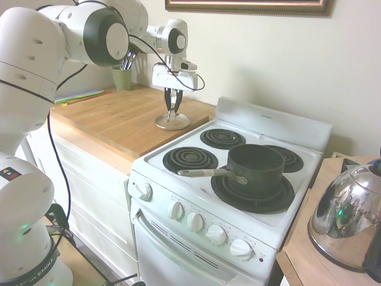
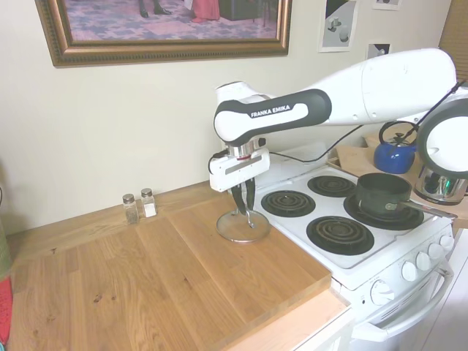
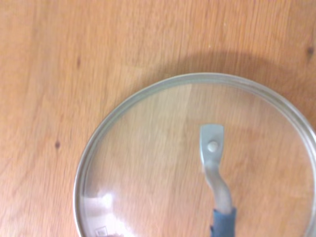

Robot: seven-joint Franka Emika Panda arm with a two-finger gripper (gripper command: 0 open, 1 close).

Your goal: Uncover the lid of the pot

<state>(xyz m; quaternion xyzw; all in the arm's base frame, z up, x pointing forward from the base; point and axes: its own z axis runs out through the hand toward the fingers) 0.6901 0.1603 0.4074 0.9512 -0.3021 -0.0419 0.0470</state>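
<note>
The jaws of the gripper [image 1: 172, 111] point straight down and sit nearly closed around the arched loop handle of the lid [image 1: 172, 122], which lies flat on the wooden counter [image 1: 119, 116] directly beneath them. Whether the fingers actually pinch the handle or merely straddle it is hard to make out in either wide view. In the wrist view the lid's metal rim is cut off at two edges, and only one end of the handle shows, riveted to the glass, with a blue sleeve on it at the frame's edge; wood grain shows clearly through the glass.

There is one pot [image 1: 255, 170], well away from the jaws, standing uncovered on a coil burner of the white stove [image 1: 238, 179], its long handle reaching toward the front of the stove. The stove has four coil burners; the pot hides part of the one beneath it. Five knobs can be counted along the stove's front panel.

Behind the jaws, against the wall, stand two small shakers [image 2: 140, 206]. One green cup of utensils [image 1: 123, 77] sits further back on the counter, half hidden by the arm. Beyond the pot are one shiny steel kettle [image 1: 348, 217], cut off at the frame edge, and one blue kettle [image 2: 395, 153], partly covered by the arm. Nothing lies between the jaws and the lid.
</note>
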